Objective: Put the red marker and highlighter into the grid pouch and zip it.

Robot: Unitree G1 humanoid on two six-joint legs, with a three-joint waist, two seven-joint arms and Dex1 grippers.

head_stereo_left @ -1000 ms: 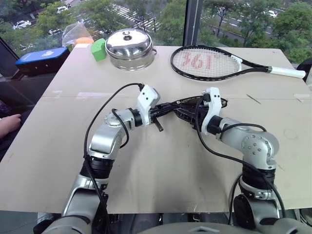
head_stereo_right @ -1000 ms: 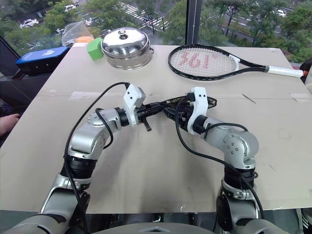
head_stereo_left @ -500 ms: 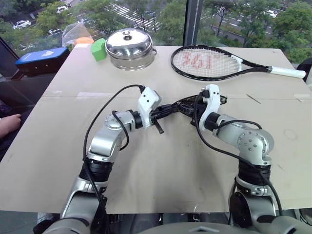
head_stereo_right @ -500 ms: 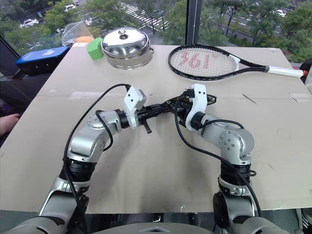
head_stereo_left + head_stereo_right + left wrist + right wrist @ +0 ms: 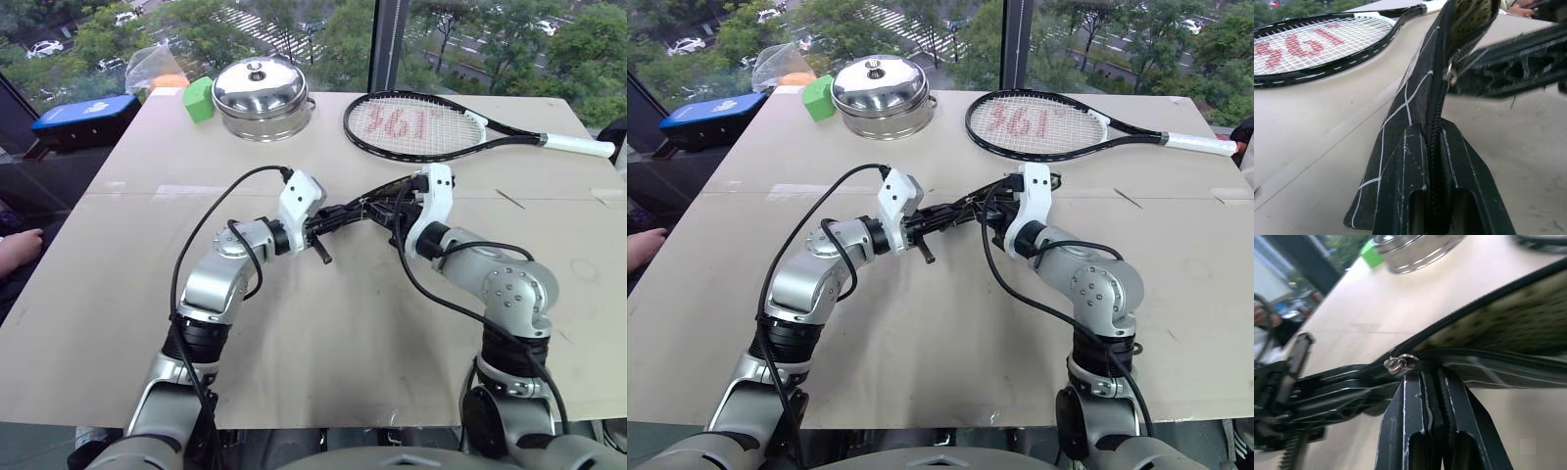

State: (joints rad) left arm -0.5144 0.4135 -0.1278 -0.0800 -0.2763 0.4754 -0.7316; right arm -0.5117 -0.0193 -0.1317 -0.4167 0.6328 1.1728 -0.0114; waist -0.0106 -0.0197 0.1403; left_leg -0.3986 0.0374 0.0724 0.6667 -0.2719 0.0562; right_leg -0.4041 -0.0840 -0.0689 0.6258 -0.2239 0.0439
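Both grippers hold the grid pouch [image 5: 361, 208] up above the table's middle. It is black fabric with white grid lines [image 5: 1408, 105]. My left gripper [image 5: 329, 219] is shut on one end of the pouch, and the zipper line runs out from between its fingers [image 5: 1400, 196]. My right gripper [image 5: 394, 206] is shut at the zipper, right under the metal slider [image 5: 1399, 363]. Past the slider [image 5: 1451, 73] the pouch gapes and its speckled lining [image 5: 1508, 328] shows. The red marker and the highlighter are out of view.
At the table's far side lie a tennis racket [image 5: 421, 125], a lidded steel pot [image 5: 260, 93] and a green block [image 5: 198, 98]. A blue box [image 5: 83, 117] and a plastic bag [image 5: 152, 67] sit at the far left. A person's hand [image 5: 20, 245] rests at the left edge.
My right gripper has closed at the zipper and shifted slightly right and up, pulling the sagging pouch into a taut line. The left gripper has held still.
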